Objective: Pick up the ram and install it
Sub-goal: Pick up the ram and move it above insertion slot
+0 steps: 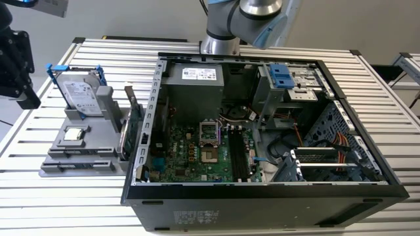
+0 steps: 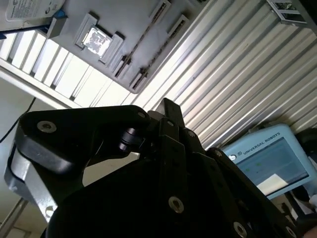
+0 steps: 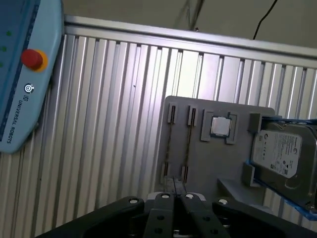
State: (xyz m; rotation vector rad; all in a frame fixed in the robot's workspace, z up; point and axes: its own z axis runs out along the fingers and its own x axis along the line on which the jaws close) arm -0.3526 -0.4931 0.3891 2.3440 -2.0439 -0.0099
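The ram [image 1: 123,140] stands on edge in the grey holder [image 1: 78,147] left of the open computer case, right beside a wider green card [image 1: 135,123] with a metal bracket. From above, in the first wrist view, the ram shows as a thin dark line in a slot [image 3: 188,144] of the holder [image 3: 218,158]. My gripper [image 1: 16,64] hangs high at the exterior view's left, above and left of the holder. Its black fingers [image 3: 173,191] are pressed together with nothing between them. The fingertips [image 2: 168,106] also point at the holder in the second wrist view.
A hard drive in a blue frame [image 1: 82,93] and a processor chip [image 1: 74,133] sit in the holder. The open case [image 1: 262,128] shows the motherboard with long black slots [image 1: 237,155]. A blue teach pendant [image 3: 20,74] lies on the slatted table [image 1: 66,196].
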